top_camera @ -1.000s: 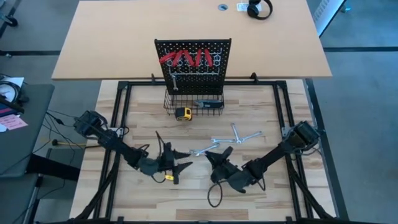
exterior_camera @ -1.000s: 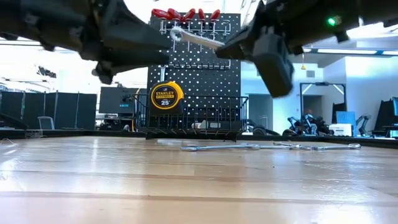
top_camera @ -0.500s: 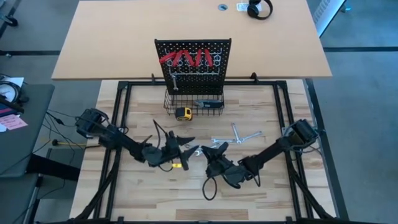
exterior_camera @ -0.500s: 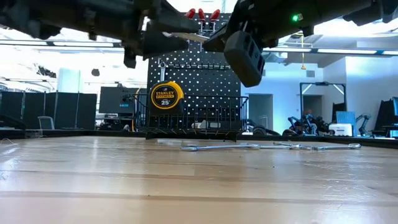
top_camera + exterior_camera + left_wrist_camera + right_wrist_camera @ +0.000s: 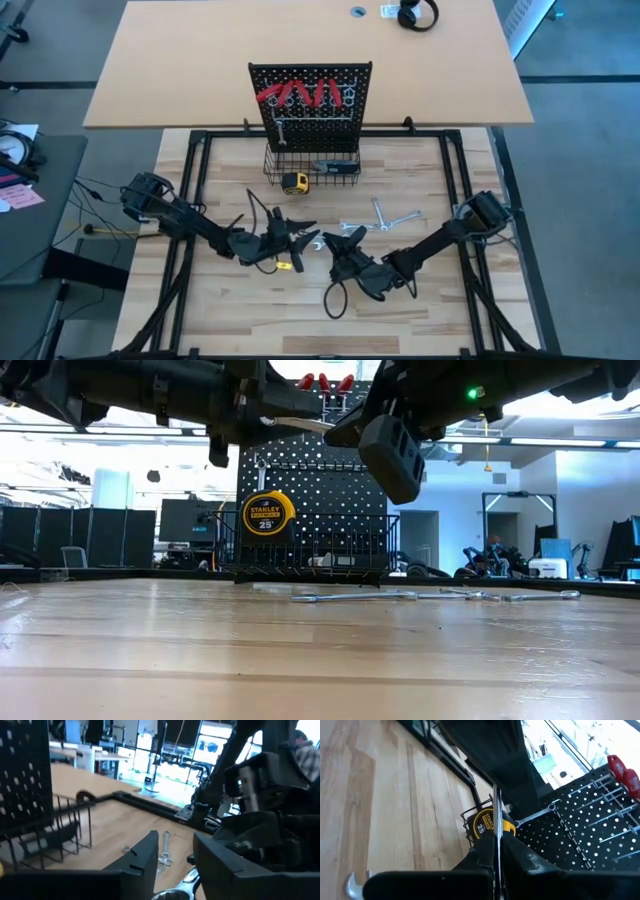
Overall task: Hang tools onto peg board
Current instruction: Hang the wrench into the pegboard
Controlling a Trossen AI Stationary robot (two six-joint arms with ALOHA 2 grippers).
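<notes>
Wooden bench planks carry the work, with the peg board standing upright at the far edge and a wire basket at its foot holding a yellow tape measure. Much of the job looks done: red pliers hang in a row along the board's top, and at least one wrench hangs below them. Left to hang are a few silver wrenches lying on the bench in front of the board toward the right.

One more wrench is in mid-air between the two arms. The right claw is clamped shut on it; in the right wrist view the thin silver shaft runs edge-on between the dark fingers, pointing toward the board. The left claw meets it from the other side, its jaws partly parted around the wrench's free end. Whether they still grip it I cannot tell. This reads as a hand-over from left to right, so the carried wrench has yet to reach a hook.
</notes>
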